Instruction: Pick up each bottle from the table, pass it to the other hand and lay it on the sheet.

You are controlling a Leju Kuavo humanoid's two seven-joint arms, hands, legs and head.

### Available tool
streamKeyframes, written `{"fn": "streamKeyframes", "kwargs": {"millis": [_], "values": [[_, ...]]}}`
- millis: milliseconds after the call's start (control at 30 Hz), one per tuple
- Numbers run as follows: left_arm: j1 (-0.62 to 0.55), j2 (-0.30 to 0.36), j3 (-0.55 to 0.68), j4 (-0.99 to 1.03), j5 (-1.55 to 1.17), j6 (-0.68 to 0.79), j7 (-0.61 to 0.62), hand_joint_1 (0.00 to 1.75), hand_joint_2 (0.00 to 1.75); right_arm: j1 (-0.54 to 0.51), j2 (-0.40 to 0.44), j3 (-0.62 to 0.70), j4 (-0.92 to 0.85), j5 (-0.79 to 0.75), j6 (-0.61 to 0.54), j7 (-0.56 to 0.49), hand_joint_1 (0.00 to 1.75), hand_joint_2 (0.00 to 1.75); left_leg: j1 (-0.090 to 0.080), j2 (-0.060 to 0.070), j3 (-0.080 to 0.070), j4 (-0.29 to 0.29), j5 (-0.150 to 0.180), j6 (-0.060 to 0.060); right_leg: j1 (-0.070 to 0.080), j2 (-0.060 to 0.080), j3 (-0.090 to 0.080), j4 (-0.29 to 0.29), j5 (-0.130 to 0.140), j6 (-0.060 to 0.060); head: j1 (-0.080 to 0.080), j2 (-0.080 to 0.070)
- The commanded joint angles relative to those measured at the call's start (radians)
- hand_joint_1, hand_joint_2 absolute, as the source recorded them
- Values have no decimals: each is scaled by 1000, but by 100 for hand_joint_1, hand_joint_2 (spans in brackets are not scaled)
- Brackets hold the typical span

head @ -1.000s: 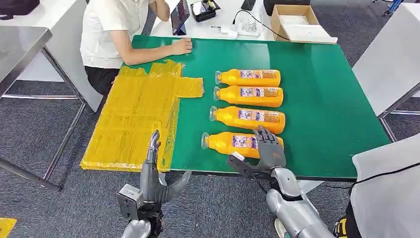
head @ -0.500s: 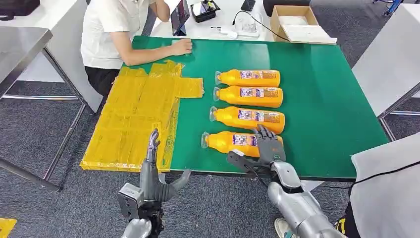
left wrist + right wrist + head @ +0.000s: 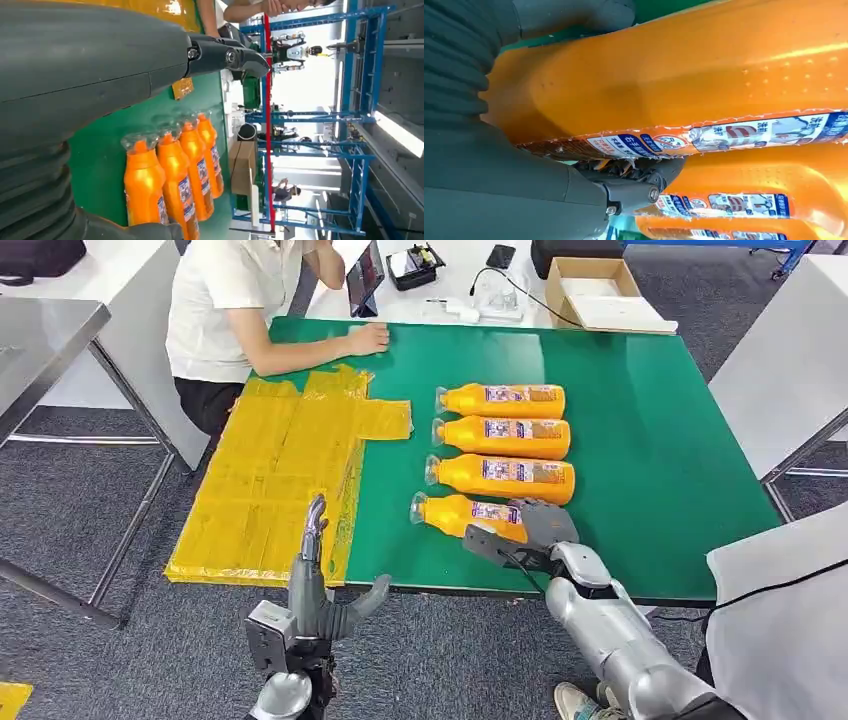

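Several orange bottles with clear caps lie side by side on the green table. My right hand grips the base end of the nearest bottle, which lies at the table's front edge. In the right wrist view this bottle fills the palm, with a finger curled round its far side. The yellow sheet covers the table's left part. My left hand is held upright and open below the front edge, near the sheet's corner. The left wrist view looks along the bottles past its fingers.
A person sits at the table's far left corner with a forearm on the green top. A cardboard box, a tablet and cables lie on the white table behind. A grey table stands to the left.
My right hand's fingers, spread over the nearest bottle before, have folded down around its base end, and the bottle has shifted slightly away from the table's edge. The left hand has stayed where it was.
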Motion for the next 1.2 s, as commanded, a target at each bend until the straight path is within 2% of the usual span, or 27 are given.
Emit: {"fn": "streamKeyframes", "kwargs": {"millis": [33,133,267,333,400,433,467,567,633,767,900,1033,1200], "values": [[-49,9,-4,80,12,0,-32,0,175,33,3,-5,151,-58,52,4,175,175,1,-3,4,-1,0,-1,1,-3,4,-2,-1,-2,0,0],[-50,13,-9,75,19,-1,-32,0,175,34,1,-13,147,-89,67,-45,175,175,1,-3,6,-1,-1,-1,1,-3,2,-2,-2,-2,0,0],[-42,15,-6,59,72,3,-32,0,175,91,-19,-74,55,-286,133,-321,175,175,2,-4,9,-2,-2,-1,2,-4,2,-4,-4,-2,0,0],[-38,-11,41,78,199,-38,-4,0,175,162,-37,-88,-60,-378,113,-375,175,175,2,-3,12,-2,-3,0,2,-4,4,-5,-4,-1,0,0],[-42,-8,56,74,296,-62,42,0,175,226,-38,-104,-182,-461,78,-398,175,175,3,-2,15,-4,-4,-1,3,-4,7,-8,-4,-2,1,0],[-44,-3,54,72,301,-64,44,0,175,235,-39,-99,-202,-467,76,-393,175,175,2,3,15,-3,-6,-1,3,1,15,-7,-1,-1,0,0],[-44,1,51,69,306,-66,47,0,175,243,-39,-91,-223,-473,75,-378,175,175,2,3,16,-4,-7,-2,2,1,16,-6,-2,-3,0,0],[-45,3,46,70,311,-65,47,0,175,240,-45,-82,-229,-481,80,-368,175,175,2,3,14,-2,-7,-2,3,1,14,-4,-2,-4,0,0],[-40,0,50,69,379,-89,95,0,175,267,-33,-118,-272,-546,22,-413,175,175,2,3,14,-2,-6,-1,2,1,14,-5,-2,-3,0,0],[-33,8,41,69,523,-135,212,0,175,313,-32,-136,-367,-589,-42,-395,175,175,4,3,13,-2,-7,-2,4,1,12,-5,-2,-4,0,0],[-32,25,12,65,573,-155,248,0,175,311,-28,-140,-388,-610,-70,-402,175,175,3,5,9,-2,-7,-1,3,4,10,-3,-2,-4,0,0],[-42,64,-62,78,563,-240,284,0,175,289,3,-122,-390,-626,-69,-433,175,175,3,4,7,-2,-7,-1,3,4,7,-3,-2,-4,0,0],[-44,62,-63,90,562,-241,284,0,175,284,11,-113,-387,-623,-70,-433,175,175,3,5,1,-1,-7,-1,3,6,2,-3,-2,-3,0,0]]}}
